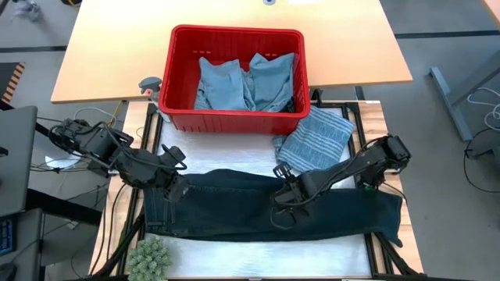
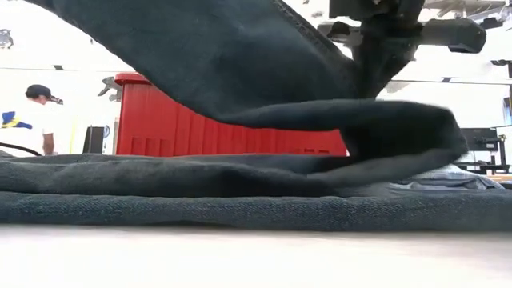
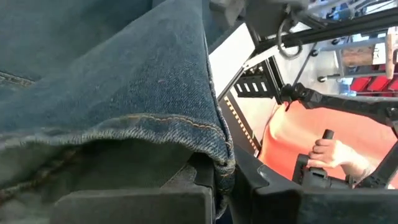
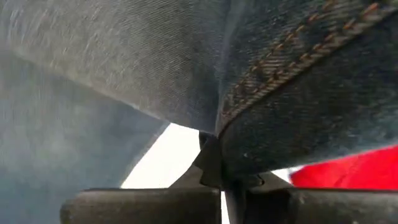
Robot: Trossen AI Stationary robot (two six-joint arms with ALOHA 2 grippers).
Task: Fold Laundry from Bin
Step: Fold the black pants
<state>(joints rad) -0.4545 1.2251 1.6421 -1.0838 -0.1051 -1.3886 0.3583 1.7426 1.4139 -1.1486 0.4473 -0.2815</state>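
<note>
Between the two sets of fingers lay the dark denim garment (image 1: 266, 207), spread across the near part of the counter (image 1: 344, 31) with its long axis running from one arm to the other, side to side; the left gripper (image 1: 173, 186) pinched one end of its far edge, fingers pressed together on a stitched hem that filled the left wrist view, and the right gripper (image 1: 283, 190) had its fingers clamped on a seamed fold of the same far edge nearer the garment's middle; from both pinches the bulk of the cloth lay toward the near side and the right end trailed well beyond the right fingers; the low view showed the pinched cloth lifted off the layer beneath, so a fold toward the near edge looked the likely next step, and I judged it would turn on both arms carrying the edge evenly, since the right end lay unheld on the counter and could drag or twist. Beyond the fingers on the far side lay a grey-blue striped cloth (image 1: 315, 139), just beside the right arm and touching the red bin (image 1: 234, 119); the bin stood farther still, holding crumpled light blue garments (image 1: 246, 82). A green tufted object (image 1: 148, 257) sat at the near left corner. Across the room, in the left wrist view, a person's hand (image 3: 333, 154) gripped a dark handle, and another person (image 2: 28, 120) stood far off in the low view. No brand, label or readable writing showed anywhere.
</note>
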